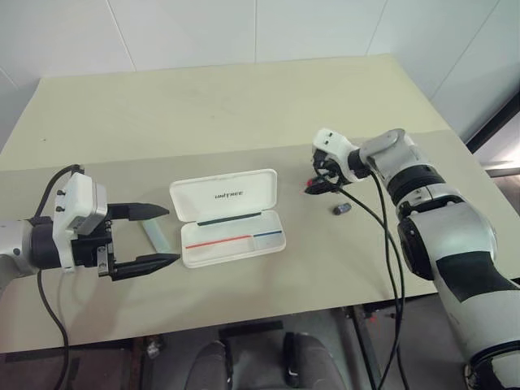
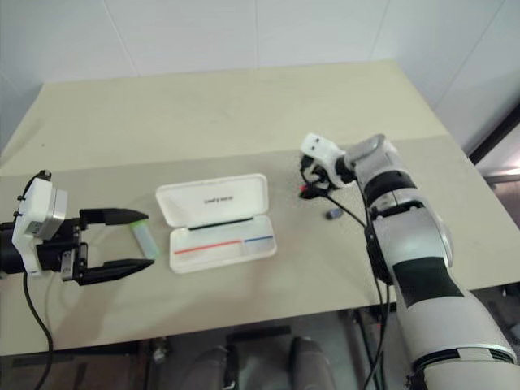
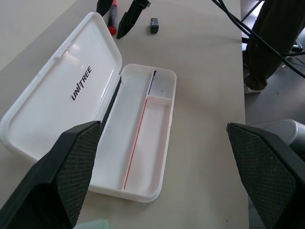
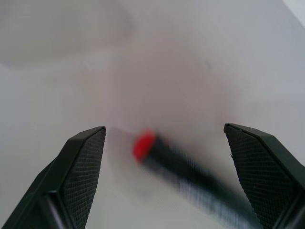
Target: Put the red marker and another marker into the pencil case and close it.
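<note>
The pencil case (image 1: 228, 216) lies open in the middle of the table, its white lid (image 3: 62, 95) folded back and its tray (image 3: 143, 143) bare inside. The red marker (image 4: 145, 145) lies on the table to the case's right. My right gripper (image 1: 315, 187) is open and tilted down over it, one finger on each side, without gripping it. The other marker (image 2: 145, 239), pale mint with a green cap, lies to the left of the case. My left gripper (image 1: 171, 236) stands open there, its fingers on either side of that marker as seen from the head.
A small dark grey object (image 1: 342, 210) lies just right of the red marker, near my right arm's cable. The beige table (image 1: 244, 106) stretches far behind the case. Its front edge runs close below the case.
</note>
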Controlling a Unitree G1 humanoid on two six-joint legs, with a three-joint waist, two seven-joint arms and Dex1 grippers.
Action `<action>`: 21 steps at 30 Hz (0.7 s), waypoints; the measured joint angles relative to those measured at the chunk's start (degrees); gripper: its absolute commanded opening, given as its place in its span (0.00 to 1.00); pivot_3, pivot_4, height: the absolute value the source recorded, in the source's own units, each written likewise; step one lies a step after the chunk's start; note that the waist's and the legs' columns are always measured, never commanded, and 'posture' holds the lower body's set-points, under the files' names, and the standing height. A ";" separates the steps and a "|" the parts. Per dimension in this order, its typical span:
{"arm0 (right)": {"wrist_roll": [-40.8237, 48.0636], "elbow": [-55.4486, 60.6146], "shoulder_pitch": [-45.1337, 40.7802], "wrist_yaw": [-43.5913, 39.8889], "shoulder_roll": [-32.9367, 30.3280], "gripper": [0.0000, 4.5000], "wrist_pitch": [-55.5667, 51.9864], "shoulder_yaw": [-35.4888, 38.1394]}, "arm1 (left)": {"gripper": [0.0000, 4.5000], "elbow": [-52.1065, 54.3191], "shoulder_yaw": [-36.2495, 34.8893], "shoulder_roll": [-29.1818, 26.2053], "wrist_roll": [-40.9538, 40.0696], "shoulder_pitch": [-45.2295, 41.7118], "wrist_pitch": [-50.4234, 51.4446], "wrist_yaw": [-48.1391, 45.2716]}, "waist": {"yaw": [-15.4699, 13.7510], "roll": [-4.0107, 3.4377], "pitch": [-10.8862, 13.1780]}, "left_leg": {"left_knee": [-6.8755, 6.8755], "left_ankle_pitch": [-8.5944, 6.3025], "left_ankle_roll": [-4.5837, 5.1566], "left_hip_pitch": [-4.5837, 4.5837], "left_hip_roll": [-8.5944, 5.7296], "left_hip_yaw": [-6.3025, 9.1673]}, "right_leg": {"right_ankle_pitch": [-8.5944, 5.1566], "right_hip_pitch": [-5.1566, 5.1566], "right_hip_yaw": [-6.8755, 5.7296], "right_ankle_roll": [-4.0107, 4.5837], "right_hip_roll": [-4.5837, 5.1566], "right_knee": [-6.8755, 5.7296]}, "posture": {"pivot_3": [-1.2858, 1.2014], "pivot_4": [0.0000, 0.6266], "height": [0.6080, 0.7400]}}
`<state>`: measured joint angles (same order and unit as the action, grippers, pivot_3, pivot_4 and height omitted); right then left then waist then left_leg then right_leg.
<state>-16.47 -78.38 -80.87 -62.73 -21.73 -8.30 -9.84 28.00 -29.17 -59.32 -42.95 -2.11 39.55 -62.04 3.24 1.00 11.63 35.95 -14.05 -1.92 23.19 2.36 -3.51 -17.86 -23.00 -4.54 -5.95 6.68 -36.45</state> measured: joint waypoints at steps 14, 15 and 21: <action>-1.36 0.29 0.81 -1.32 -3.30 0.93 0.82 -1.03 | 1.00 -1.45 0.74 -0.22 0.00 -1.89 0.03 -0.55 | -0.07 0.00 0.00 | 0.07 -0.13 0.07 0.11 0.07 -0.41 | 0.01 -0.41 0.40 0.02 -0.05 -0.17 | 0.52 0.24 1.00; -1.59 0.29 0.95 -1.38 -3.61 0.93 0.97 -1.19 | 1.00 -1.46 1.00 -0.22 -0.01 -2.07 0.02 -0.57 | 0.01 0.00 0.00 | 0.08 -0.14 0.05 0.10 0.12 -0.46 | 0.01 -0.43 0.44 0.02 -0.10 -0.19 | 0.52 0.24 1.00; -3.07 0.29 2.25 0.93 -4.87 0.93 2.12 -2.00 | 1.00 -1.65 1.66 -0.22 0.00 -2.63 0.00 -0.62 | 0.14 0.00 0.00 | 0.11 -0.18 -0.01 0.09 0.24 -0.62 | 0.01 -0.53 0.58 0.04 -0.20 -0.28 | 0.52 0.24 1.00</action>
<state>-19.54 -78.09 -78.62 -61.81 -26.60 -6.18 -11.84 26.36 -27.51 -59.54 -42.95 -4.74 39.55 -62.67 3.39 1.00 11.63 36.06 -14.23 -1.93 23.28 2.60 -4.12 -17.85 -23.53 -3.96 -5.91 6.48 -36.73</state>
